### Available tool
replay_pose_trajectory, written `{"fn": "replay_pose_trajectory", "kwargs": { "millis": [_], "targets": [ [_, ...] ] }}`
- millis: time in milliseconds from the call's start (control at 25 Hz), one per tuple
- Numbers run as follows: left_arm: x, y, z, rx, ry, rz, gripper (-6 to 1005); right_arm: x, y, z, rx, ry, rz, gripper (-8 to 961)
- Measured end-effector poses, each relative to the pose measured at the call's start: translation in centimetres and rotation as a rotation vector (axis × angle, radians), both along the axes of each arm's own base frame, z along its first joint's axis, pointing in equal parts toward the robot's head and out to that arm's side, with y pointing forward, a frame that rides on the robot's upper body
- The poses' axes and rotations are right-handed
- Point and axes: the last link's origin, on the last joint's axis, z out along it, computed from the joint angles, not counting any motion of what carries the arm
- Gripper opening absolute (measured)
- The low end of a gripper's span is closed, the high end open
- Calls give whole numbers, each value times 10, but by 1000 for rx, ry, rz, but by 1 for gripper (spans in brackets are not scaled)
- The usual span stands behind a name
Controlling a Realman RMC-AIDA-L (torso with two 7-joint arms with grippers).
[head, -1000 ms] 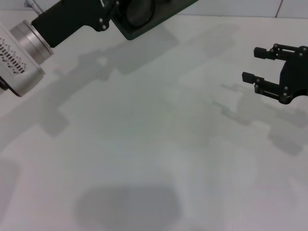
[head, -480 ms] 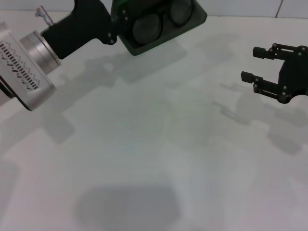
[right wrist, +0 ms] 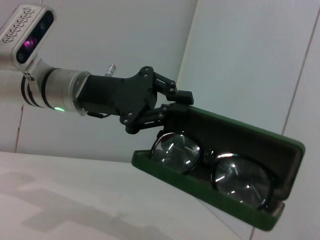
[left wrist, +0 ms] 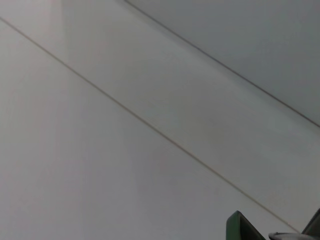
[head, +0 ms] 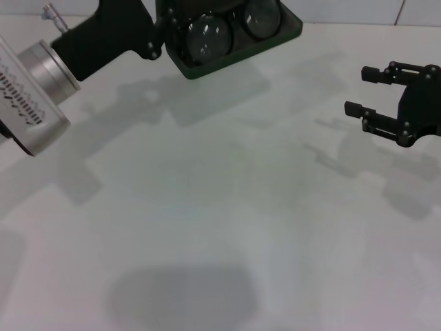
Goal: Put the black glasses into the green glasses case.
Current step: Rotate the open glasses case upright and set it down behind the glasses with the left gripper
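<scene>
The green glasses case [head: 279, 34] is open and held in the air above the far left of the table. The black glasses [head: 207, 38] lie inside it, lenses up. My left gripper [head: 164, 29] is shut on one end of the case. The right wrist view shows the same: the left gripper [right wrist: 170, 107] clamps the end of the case [right wrist: 240, 132], with the glasses [right wrist: 212, 167] in its lower half and the lid raised. A corner of the case [left wrist: 239, 227] shows in the left wrist view. My right gripper [head: 356, 90] is open and empty at the right, apart from the case.
The white table [head: 220, 207] lies below both arms, with their shadows on it. A tiled white wall [right wrist: 240, 60] stands behind the table's far edge.
My left arm has swung the case down and to the right, so the case and glasses show more fully. The right gripper has not moved.
</scene>
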Motion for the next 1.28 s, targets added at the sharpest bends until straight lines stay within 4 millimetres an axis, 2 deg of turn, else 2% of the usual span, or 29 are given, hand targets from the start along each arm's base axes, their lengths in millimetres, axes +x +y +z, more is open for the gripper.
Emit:
{"fn": "replay_pose_trajectory", "kwargs": {
  "millis": [160, 360, 480, 600, 720, 840, 1080, 1160, 1280],
  "targets": [
    [5, -2, -4, 13, 2, -29, 176, 0, 0, 0, 2, -2, 2, 543],
    [11, -3, 9, 95, -59, -71, 170, 1, 1, 1, 5, -2, -2, 543],
    [12, 1, 11, 41, -77, -56, 167, 2, 0, 0, 1, 0, -7, 543],
    [14, 1, 2, -39, -47, -52, 165, 3, 0, -2, -4, 2, -11, 543],
    [15, 0, -4, -41, -28, -54, 164, 3, 1, -2, -4, 2, -10, 543],
    [17, 4, 9, -14, -80, -55, 163, 4, 0, -1, -3, 1, -13, 543],
    [13, 0, 6, -37, -68, -46, 155, 6, -1, -4, -8, 3, -18, 543],
    [14, 1, 10, -19, -86, -53, 150, 6, -1, -4, -7, 2, -17, 543],
    [12, -5, 1, -72, -47, -69, 150, 5, -1, -4, -7, 2, -14, 543]
  ]
}}
